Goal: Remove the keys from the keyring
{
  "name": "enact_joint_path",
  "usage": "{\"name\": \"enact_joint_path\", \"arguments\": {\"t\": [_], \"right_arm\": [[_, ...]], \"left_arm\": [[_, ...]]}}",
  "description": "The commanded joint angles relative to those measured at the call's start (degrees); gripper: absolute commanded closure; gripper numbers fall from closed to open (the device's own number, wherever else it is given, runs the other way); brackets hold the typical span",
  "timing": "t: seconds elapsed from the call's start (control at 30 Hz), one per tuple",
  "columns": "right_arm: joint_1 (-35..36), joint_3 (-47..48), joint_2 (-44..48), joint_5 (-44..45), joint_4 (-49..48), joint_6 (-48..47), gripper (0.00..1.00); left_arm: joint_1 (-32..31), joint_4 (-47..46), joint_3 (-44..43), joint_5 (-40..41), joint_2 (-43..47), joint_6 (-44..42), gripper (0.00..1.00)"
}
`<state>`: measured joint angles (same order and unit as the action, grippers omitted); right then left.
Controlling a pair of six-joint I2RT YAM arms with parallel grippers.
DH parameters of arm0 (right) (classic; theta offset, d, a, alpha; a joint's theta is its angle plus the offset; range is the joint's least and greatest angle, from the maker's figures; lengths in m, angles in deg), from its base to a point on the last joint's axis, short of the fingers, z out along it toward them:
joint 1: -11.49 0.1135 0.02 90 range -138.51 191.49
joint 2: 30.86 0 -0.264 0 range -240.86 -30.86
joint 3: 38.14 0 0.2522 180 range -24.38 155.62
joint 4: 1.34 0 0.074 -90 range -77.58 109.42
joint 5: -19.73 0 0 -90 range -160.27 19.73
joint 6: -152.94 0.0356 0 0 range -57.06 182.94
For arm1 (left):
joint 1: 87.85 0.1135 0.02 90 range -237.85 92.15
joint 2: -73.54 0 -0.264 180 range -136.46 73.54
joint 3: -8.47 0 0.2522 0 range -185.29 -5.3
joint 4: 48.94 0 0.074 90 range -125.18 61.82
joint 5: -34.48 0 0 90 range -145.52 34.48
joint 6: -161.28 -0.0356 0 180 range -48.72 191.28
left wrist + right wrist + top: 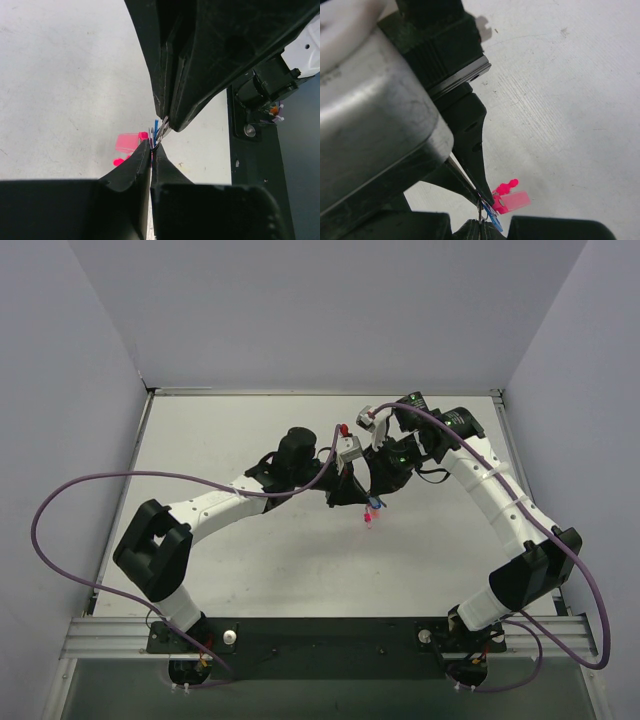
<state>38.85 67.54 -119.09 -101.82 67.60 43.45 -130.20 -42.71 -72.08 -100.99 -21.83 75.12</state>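
The left gripper (151, 149) pinches the keys (129, 142) and the right gripper (166, 122) pinches the keyring (163, 130), over the middle of the table (250, 560), so it is best to slide a key off slowly without letting go.

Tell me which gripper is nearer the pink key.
Left. The left gripper, shut, sits right against the pink key; the right gripper pinches the keyring just beyond the blue key.

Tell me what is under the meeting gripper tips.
Pink keys and a blue key poke out beneath the left gripper and right gripper. The keyring shows only as a wire sliver; fingertips cover the rest.
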Motion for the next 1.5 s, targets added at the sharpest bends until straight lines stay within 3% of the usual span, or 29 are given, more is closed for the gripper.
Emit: {"name": "enact_joint_path", "arguments": {"t": [0.0, 0.33, 0.73, 1.47], "right_arm": [[0.16, 2.21, 1.74, 0.00, 0.37, 0.24, 1.00], [-5.55, 1.77, 2.36, -0.53, -0.24, -0.11, 1.00], [-9.95, -5.61, 3.50, -1.93, -3.05, -1.08, 1.00], [-9.25, -11.06, 1.65, -5.19, -6.40, -1.08, 1.00]], "left_arm": [[-0.81, 0.06, -2.30, -1.64, -0.34, -0.32, 1.00], [-0.63, 1.20, -1.68, -1.46, 1.06, -1.46, 1.00], [0.86, 0.59, -0.98, -2.07, 3.26, -0.94, 1.00], [2.71, -4.60, 1.22, -4.18, 4.41, 3.46, 1.00]]}}
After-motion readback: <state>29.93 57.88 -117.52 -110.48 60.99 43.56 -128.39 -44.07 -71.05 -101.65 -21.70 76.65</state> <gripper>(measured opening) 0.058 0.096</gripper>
